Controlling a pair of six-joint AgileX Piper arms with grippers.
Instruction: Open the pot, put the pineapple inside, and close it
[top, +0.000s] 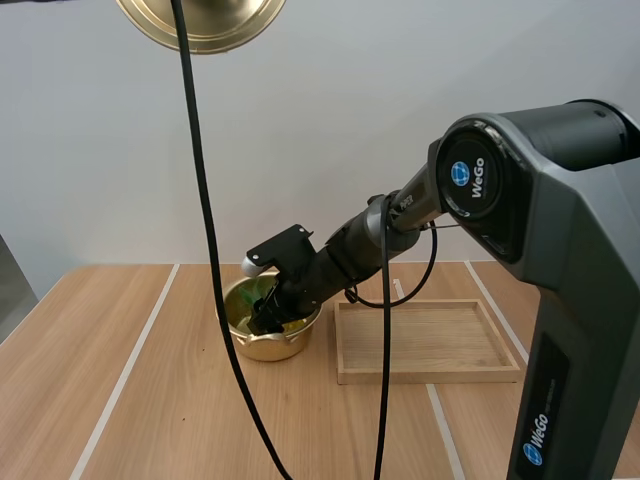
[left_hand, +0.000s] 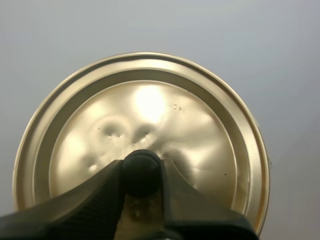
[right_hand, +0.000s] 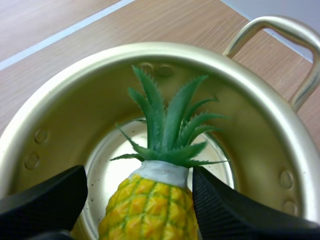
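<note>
The gold pot (top: 268, 348) stands open on the table, left of the tray. My right gripper (top: 266, 318) reaches down into it. In the right wrist view the pineapple (right_hand: 150, 205), yellow with a green crown, sits between my right gripper's (right_hand: 140, 172) fingers, its crown pointing at the pot's far wall. The right finger lies against the fruit, and a small gap shows beside the left one. High above the table hangs the gold lid (top: 200, 22). My left gripper (left_hand: 141, 172) is shut on the lid's black knob (left_hand: 141, 170).
A shallow wooden tray (top: 425, 377) lies on the table right of the pot, under my right arm. The pot's loop handle (right_hand: 295, 55) sticks out on its far side. Bare wooden tabletop (top: 120, 390) spreads left and in front of the pot.
</note>
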